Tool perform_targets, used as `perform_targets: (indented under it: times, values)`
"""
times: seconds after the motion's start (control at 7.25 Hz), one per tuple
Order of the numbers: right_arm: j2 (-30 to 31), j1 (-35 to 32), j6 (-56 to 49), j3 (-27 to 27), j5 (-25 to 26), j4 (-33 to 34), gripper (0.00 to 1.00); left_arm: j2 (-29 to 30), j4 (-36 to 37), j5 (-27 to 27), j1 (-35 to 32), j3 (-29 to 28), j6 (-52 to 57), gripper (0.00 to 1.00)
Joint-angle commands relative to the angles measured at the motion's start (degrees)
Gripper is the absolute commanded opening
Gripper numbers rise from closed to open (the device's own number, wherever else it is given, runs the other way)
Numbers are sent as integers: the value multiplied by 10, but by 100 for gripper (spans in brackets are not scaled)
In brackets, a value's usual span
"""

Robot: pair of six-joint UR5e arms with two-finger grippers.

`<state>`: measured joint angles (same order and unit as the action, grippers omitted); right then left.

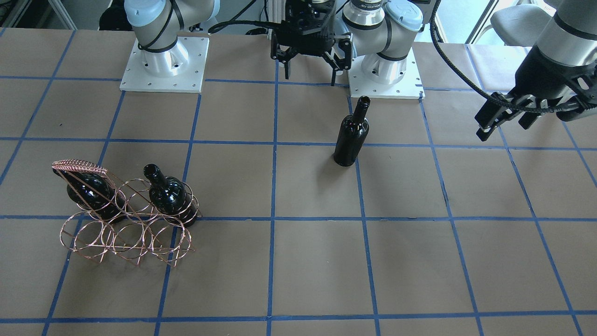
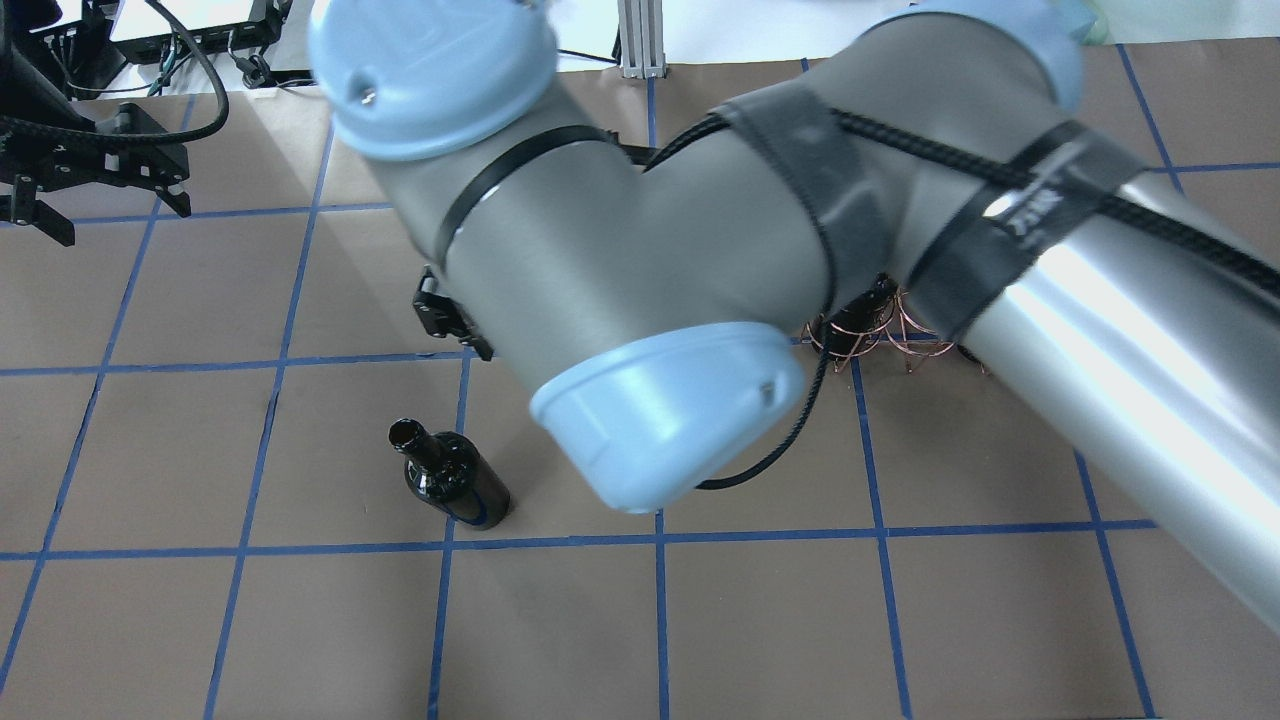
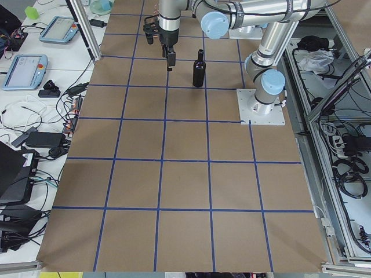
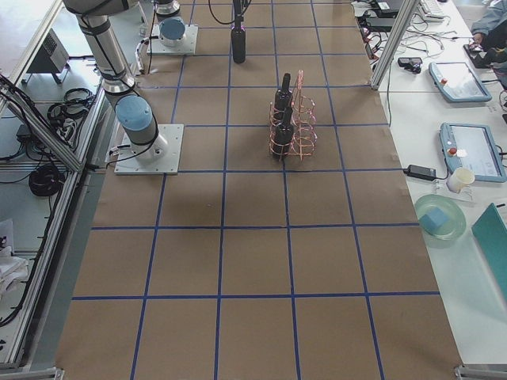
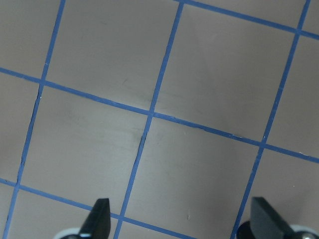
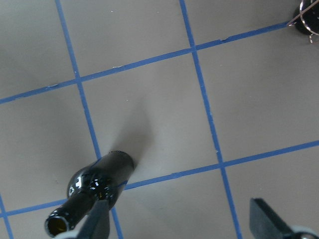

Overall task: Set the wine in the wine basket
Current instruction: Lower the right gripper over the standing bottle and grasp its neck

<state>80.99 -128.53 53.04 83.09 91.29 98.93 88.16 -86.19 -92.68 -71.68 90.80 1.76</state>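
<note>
A glossy black wine bottle (image 1: 352,135) stands upright alone on the brown table, near the robot's left base; it also shows in the overhead view (image 2: 455,480). The copper wire wine basket (image 1: 77,165) stands on the robot's right side and holds two look-alike bottles (image 1: 88,189) (image 1: 168,193) in its row nearer the robot. My right gripper (image 1: 311,72) is open and empty, raised above the table behind the lone bottle; the right wrist view shows the bottle (image 6: 94,191) by its left finger. My left gripper (image 1: 508,121) is open and empty, high at the robot's far left.
Blue tape lines grid the table. Two white arm base plates (image 1: 163,70) (image 1: 385,74) sit along the robot's edge. In the overhead view the right arm (image 2: 700,250) hides most of the basket (image 2: 880,330). The left wrist view shows mostly bare table (image 5: 159,124), with a bit of the black bottle at the lower right.
</note>
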Motion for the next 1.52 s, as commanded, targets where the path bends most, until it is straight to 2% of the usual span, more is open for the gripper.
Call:
perform_targets:
  times: [0.0,0.55,0.83,1.38]
  values:
    - [-45,-55,81,-13,-1,64,98,3,-18,-20,3,2,0,100]
    - [-87,-66,97,-13,0,106,98,7,-14,-28,5,8,-2,100]
    - [-99,-66,97,-12,4,108,98,8,-19,-25,31,9,0,100]
    - [-121,-68,91,-13,6,118,97,9,-19,-27,36,10,1,100]
